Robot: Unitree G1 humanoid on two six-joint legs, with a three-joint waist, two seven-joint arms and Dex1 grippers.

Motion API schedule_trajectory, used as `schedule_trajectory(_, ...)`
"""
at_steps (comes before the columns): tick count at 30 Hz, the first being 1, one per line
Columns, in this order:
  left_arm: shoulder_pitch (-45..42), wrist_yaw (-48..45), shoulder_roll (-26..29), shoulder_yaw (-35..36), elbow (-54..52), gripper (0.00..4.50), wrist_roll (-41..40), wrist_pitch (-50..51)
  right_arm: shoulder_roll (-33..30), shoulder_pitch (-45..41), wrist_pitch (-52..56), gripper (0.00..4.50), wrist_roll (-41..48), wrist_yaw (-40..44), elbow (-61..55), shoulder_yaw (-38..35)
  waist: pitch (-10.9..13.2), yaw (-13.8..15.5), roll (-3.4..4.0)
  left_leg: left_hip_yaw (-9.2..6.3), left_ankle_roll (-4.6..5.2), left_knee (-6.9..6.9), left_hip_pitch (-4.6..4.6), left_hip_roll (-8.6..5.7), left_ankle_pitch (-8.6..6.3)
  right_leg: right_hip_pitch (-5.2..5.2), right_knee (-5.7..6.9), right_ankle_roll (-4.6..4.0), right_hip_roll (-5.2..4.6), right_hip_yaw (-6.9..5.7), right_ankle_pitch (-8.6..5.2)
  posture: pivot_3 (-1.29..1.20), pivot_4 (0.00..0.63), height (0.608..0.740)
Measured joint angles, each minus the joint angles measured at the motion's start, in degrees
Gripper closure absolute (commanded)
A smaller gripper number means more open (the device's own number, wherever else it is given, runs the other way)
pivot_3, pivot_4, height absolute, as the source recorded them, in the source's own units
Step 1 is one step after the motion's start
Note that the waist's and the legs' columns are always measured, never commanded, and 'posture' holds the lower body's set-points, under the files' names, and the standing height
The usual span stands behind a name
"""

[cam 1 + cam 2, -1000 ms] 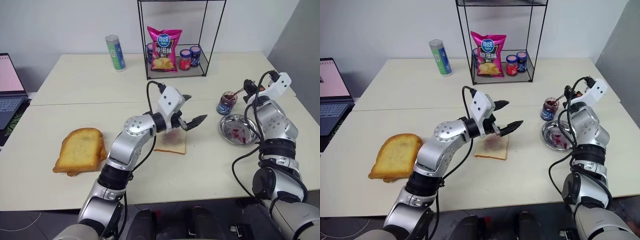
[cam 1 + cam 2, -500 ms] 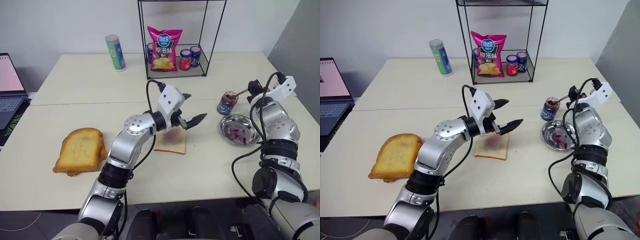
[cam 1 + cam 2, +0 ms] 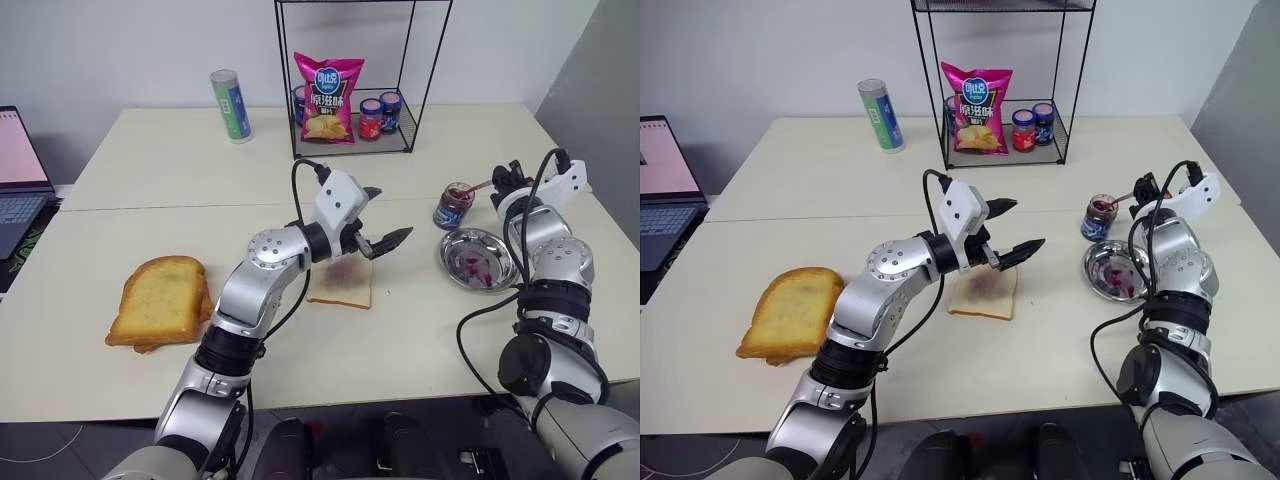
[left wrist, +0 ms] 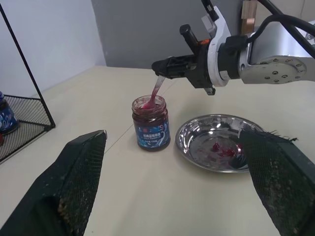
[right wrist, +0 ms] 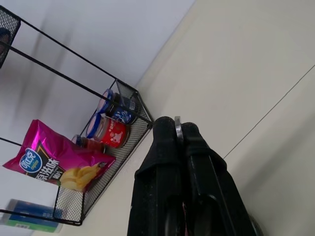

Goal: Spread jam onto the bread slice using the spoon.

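- Your right gripper (image 4: 165, 68) is clamped on the spoon (image 4: 153, 92); its bowl sits in the open jam jar (image 4: 150, 123), just beside the metal dish (image 4: 216, 147).
- Your left gripper (image 3: 383, 232) is spread wide, holding nothing, hovering over the bread slice (image 3: 341, 287), well left of the jar.
- Jam (image 3: 987, 283) smear on the slice's middle.

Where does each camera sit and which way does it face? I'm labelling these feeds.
Left and right eye views: on the head, looking forward and down over both arms at the table, bread slice and left hand.
Left wrist view: on the left wrist, looking between its open fingers at the jam jar, dish and right hand holding the spoon.
Right wrist view: on the right wrist, along its shut fingers toward the rack.
Head and left wrist views share jar and dish.
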Motion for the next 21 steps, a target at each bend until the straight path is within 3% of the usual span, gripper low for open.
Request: schedule_trajectory(21, 0.01, -0.13, -0.02, -0.13, -0.08, 0.00, -0.01, -0.02, -1.42, 0.16, 1.96, 4.47, 0.53, -1.09, -4.64, -0.25, 0.00, 0.00, 0.00, 0.00, 0.00, 0.00, 0.00, 0.00, 0.00, 0.00, -0.01, 0.00, 0.00, 0.00, 0.00, 0.00, 0.150, 0.740)
